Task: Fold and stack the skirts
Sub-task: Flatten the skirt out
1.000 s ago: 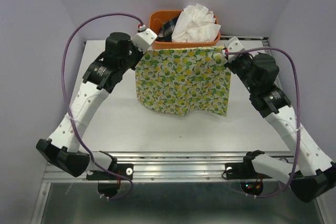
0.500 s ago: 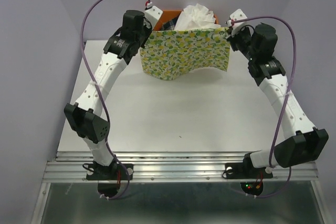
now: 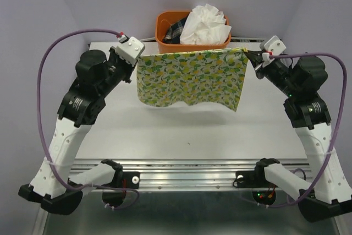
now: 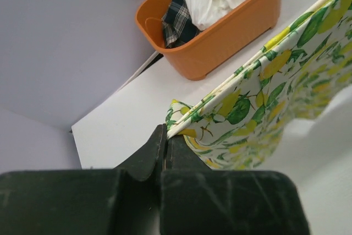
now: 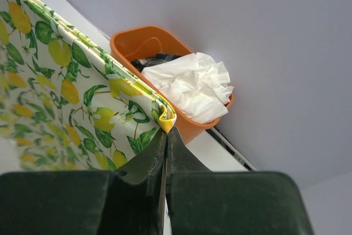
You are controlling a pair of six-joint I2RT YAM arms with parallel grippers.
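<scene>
Your left gripper (image 3: 139,58) is clamped on the lemon-print skirt (image 3: 190,78) at its 9 o'clock top corner, and your right gripper (image 3: 248,53) pinches the 3 o'clock corner. The skirt hangs stretched between them over the table (image 3: 181,130). The plain white skirt (image 3: 204,23) sits in the orange basket (image 3: 161,30) at 12 o'clock.

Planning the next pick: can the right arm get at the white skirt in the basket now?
Probably not yet: the right pincer is shut on the lemon skirt, held stretched with the left pincer before the basket; the white skirt lies uncovered.
</scene>
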